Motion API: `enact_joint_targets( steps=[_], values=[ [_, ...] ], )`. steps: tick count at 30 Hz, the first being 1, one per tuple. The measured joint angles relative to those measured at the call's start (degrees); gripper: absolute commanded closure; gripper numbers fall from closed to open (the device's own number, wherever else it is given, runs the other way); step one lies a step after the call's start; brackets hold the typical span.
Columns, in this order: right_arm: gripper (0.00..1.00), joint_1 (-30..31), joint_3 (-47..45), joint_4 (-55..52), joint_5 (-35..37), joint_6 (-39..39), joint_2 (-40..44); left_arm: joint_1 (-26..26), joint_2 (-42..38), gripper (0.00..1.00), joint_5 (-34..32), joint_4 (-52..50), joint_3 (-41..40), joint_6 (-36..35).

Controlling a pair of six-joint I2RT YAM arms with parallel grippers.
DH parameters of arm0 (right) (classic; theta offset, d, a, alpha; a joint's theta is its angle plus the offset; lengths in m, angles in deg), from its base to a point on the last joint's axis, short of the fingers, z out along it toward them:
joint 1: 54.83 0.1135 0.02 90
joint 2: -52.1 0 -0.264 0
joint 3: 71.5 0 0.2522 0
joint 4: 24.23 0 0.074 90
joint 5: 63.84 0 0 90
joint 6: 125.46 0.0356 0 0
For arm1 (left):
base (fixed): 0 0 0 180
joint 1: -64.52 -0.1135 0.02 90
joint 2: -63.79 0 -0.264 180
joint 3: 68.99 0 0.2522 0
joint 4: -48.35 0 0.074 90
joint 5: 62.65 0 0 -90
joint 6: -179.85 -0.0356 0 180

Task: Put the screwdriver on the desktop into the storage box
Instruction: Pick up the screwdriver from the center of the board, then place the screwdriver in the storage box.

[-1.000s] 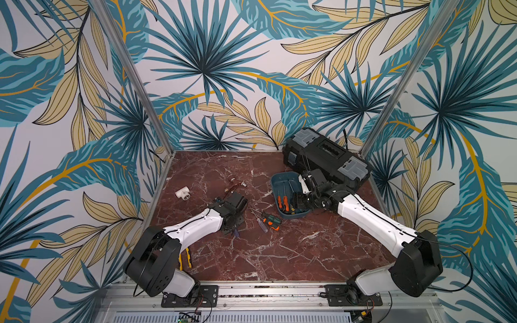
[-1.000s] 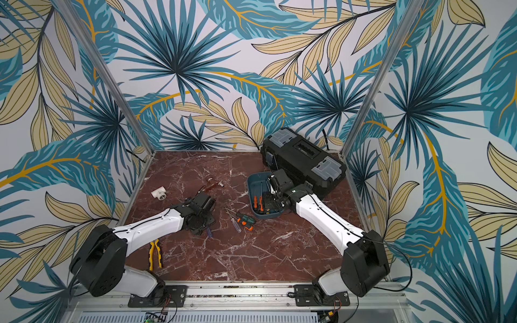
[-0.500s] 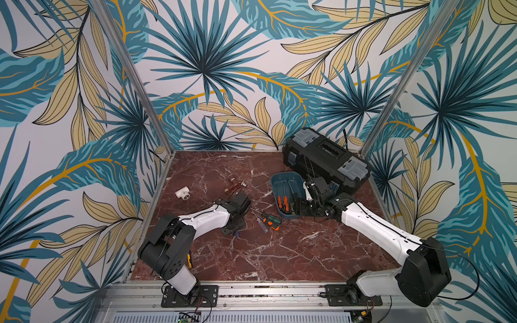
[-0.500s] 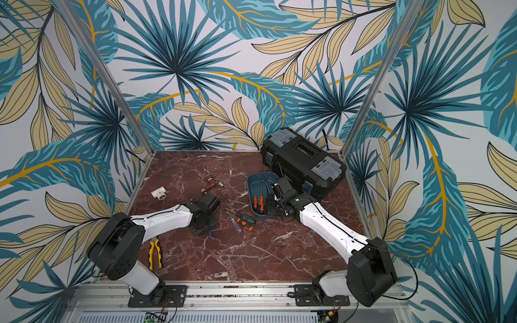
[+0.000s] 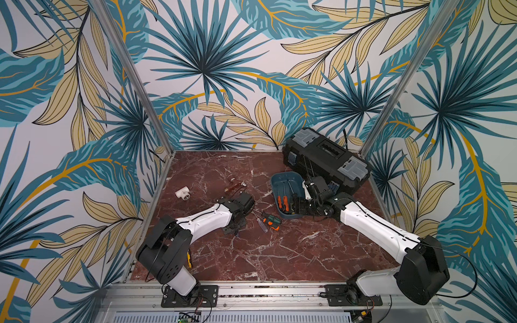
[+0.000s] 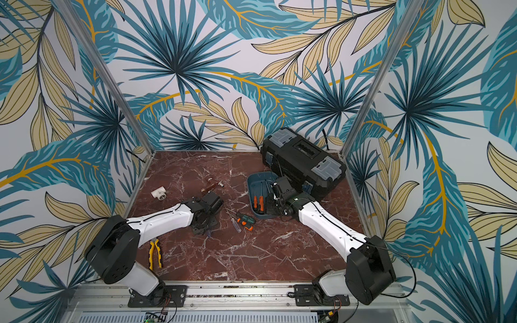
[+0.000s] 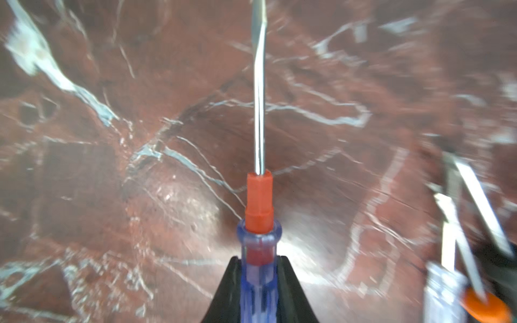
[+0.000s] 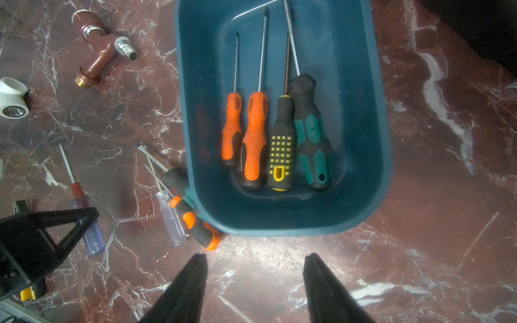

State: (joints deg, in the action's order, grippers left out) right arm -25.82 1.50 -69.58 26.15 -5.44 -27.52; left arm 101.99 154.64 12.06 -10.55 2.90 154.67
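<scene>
Left wrist view: your left claw (image 7: 258,270) is clamped on the blue-handled screwdriver (image 7: 258,201). Its black fingers (image 7: 229,282) press both sides of the clear blue grip, just behind the red collar. The steel shaft runs straight out from the claw over the table (image 7: 112,195). The picture is blurred, so you cannot tell whether the tool is lifted or resting.

Right wrist view: your right claw (image 8: 256,279) stands open and holds nothing, over bare marble just off one end of the storage box (image 8: 195,70).
- In the box, side by side: an orange-handled pair (image 8: 254,134), a black-and-yellow screwdriver (image 8: 281,145) and a green-and-black screwdriver (image 8: 310,131).
- Outside, against the box wall: a clear-handled screwdriver (image 8: 170,221) and an orange-and-black screwdriver (image 8: 195,223). A dark handle (image 8: 174,176) lies partly under the rim.

Both top views:
- The box sits right of the table's centre, in front of the black toolbox (image 5: 324,159) at the far right corner.
- The left claw and its tool are left of centre, apart from the box, with the loose screwdrivers between them.
- A white pipe fitting (image 5: 183,193) lies near the left edge, and a brown tap (image 5: 233,186) is beside it.
- Yellow pliers (image 6: 155,251) lie toward the front left corner.
</scene>
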Motion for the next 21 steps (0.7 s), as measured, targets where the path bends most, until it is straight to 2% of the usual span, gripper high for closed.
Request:
enact_joint_targets(
  steps=[4,9,17,21],
  values=[
    [0.4,0.0,0.0,0.09,2.14,0.63,1.01,5.75,2.25,0.89,-1.18,-1.57,15.04,-0.83],
    [0.4,0.0,-0.26,0.35,6.12,1.16,7.21,10.78,11.04,0.89,-0.9,-0.59,32.81,-3.04],
    [0.4,0.0,-5.62,0.33,8.44,3.37,14.1,12.76,28.09,0.89,2.69,-3.23,46.84,-6.95],
    [0.4,0.0,-8.09,-0.26,8.81,4.5,16.09,12.87,32.65,0.89,3.13,-4.55,49.96,-8.26]
  ],
)
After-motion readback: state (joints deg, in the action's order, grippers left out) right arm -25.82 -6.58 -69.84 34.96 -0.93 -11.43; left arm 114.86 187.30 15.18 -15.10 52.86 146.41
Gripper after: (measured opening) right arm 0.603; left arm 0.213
